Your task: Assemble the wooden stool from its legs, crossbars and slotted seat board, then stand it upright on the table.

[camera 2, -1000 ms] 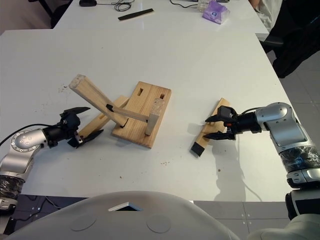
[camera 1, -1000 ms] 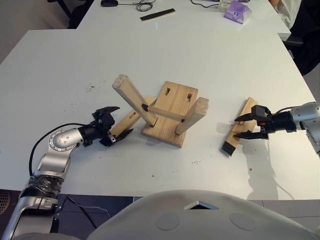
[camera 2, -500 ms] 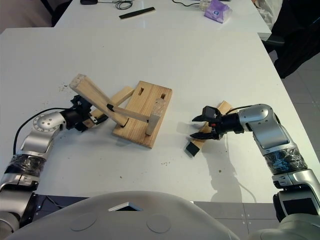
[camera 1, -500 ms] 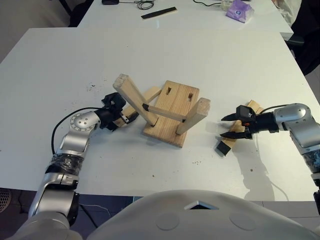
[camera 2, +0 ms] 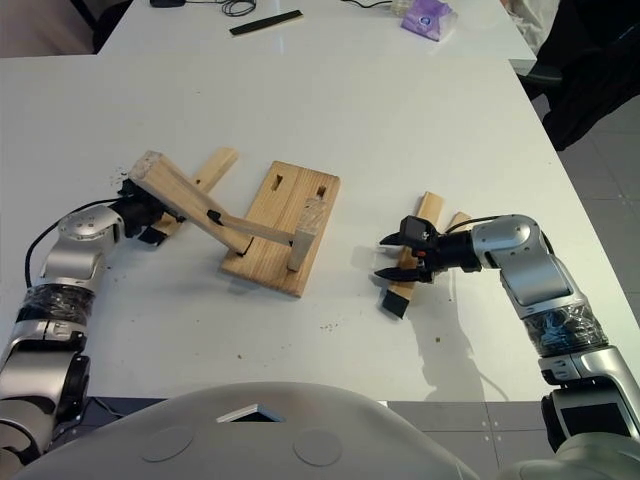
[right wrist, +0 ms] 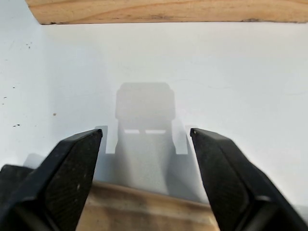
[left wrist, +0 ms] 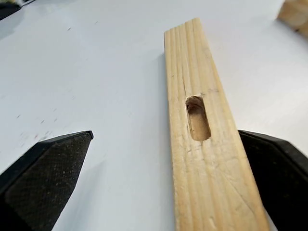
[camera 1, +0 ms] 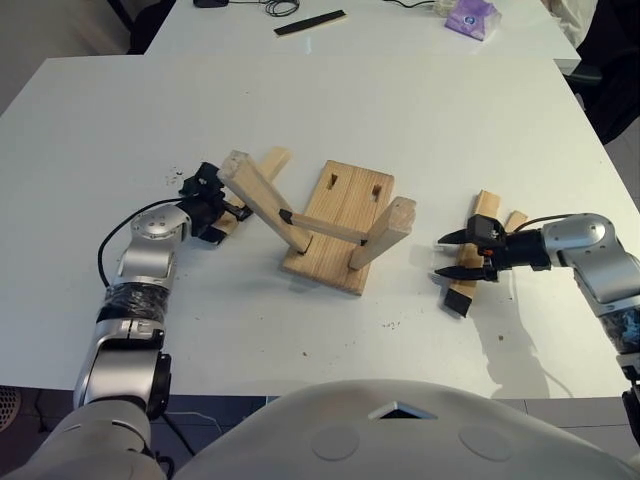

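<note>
Slid forward, slotted leg [left wrist: 202, 144] sits within left tool [camera 1: 213, 205].

Left pincer [camera 1: 218, 203] pushed the slotted leg [left wrist: 192, 86] away forward.

No lettering, label or number can be read on the seat board [camera 1: 355, 198] or the table [camera 1: 400, 110].

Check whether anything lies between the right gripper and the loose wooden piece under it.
Nothing visible does. The right gripper hangs open directly over the loose wooden piece. It reaches past the wood toward the seat board, with bare table between them.
</note>
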Available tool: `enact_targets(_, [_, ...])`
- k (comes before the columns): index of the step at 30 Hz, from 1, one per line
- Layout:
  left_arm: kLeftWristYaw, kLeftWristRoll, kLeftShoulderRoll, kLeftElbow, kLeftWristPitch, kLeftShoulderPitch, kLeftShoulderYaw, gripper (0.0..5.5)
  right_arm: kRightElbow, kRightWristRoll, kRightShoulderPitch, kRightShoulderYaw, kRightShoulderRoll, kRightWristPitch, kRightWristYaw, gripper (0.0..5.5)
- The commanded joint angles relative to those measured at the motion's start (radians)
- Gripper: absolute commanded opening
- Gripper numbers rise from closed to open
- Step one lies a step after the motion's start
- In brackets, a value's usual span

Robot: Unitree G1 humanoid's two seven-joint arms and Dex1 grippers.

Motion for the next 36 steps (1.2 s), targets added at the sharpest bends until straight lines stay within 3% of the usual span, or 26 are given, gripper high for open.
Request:
enact_targets(1, [-0.059,-0.040,0.013,-0.223,0.103,0.195,-0.016,5.40,-0.026,0.015,-0.003,-0.033,-0.020,0.019,-0.003,3.39])
enact_targets(6, [-0.021,-0.085,0.013,-0.512,0.213,0.223,0.024,5.40,-0.054,0.034,-0.006,-0.066,-0.028,0.042,-0.004,3.39])
enact_targets(16, [-0.015,-0.021,0.043,-0.580,0.200,0.207,0.007,5.40,-0.191,0.059,0.032,-0.072,-0.056,0.081,0.033,3.39])
enact_targets(22, [-0.124,-0.114,0.051,-0.822,0.243,0.250,-0.045,5.40,-0.293,0.081,0.105,-0.053,-0.106,0.076,0.090,3.39])
enact_targets(30, [-0.110,-0.087,0.071,-0.831,0.269,0.296,-0.052,5.40,-0.148,0.012,-0.054,-0.034,-0.023,0.048,-0.005,3.39])
enact_targets(36, [-0.204,-0.105,0.164,-0.855,0.273,0.422,-0.058,5.40,0.035,-0.081,-0.184,-0.010,0.025,-0.053,-0.075,3.39])
